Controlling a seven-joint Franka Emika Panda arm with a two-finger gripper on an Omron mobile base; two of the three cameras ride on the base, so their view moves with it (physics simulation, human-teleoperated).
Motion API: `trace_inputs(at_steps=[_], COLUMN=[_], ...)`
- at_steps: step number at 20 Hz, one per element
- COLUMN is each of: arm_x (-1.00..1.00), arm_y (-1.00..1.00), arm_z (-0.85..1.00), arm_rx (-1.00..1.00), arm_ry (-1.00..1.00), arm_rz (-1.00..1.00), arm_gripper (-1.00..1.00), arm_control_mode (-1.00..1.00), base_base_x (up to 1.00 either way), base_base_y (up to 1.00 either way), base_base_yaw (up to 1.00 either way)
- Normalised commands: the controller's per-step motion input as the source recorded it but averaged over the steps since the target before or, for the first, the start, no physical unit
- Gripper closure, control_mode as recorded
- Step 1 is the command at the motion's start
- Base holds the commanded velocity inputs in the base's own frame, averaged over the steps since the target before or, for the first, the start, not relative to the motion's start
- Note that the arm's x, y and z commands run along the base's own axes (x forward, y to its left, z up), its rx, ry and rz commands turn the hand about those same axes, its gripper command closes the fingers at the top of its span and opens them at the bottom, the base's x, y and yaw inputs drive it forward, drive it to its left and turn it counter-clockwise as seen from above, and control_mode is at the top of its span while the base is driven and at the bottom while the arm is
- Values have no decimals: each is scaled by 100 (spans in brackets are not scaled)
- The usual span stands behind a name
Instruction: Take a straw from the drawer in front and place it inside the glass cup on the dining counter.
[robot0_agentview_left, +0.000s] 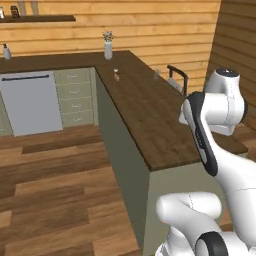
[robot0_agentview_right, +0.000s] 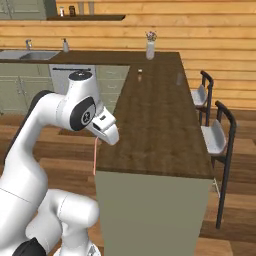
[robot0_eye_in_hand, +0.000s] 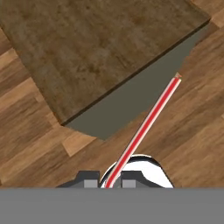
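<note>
- The straw (robot0_agentview_right: 95, 156) hangs from the fingers (robot0_eye_in_hand: 90, 180) beside the table's (robot0_agentview_right: 160, 125) near end
- The glass cup (robot0_agentview_right: 178, 79) and a vase (robot0_agentview_right: 150, 49) stand far back on the table (stools (robot0_agentview_right: 214, 137) to its right)

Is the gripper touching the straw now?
Touching. In the hand view the straw runs out from between the shut fingers of the gripper.

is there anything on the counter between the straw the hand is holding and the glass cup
Nothing visible blocks the way. The hand holds the straw beside the near end of the dining counter. The glass cup stands far along its stool side, with bare wood between. A small white-topped, orange-brown item sits off that line.
</note>
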Motion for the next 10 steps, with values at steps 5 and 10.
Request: trace_inputs(at_steps=[5, 10], arm_x=[0, 0], arm_y=[0, 0], arm_z=[0, 0], arm_rx=[0, 0], arm_ry=[0, 0], arm_rz=[0, 0], arm_gripper=[100, 100], arm_control_mode=[100, 100], base_base_x=[16, 25], base_base_y=[-100, -100], base_base_yaw=[2, 8])
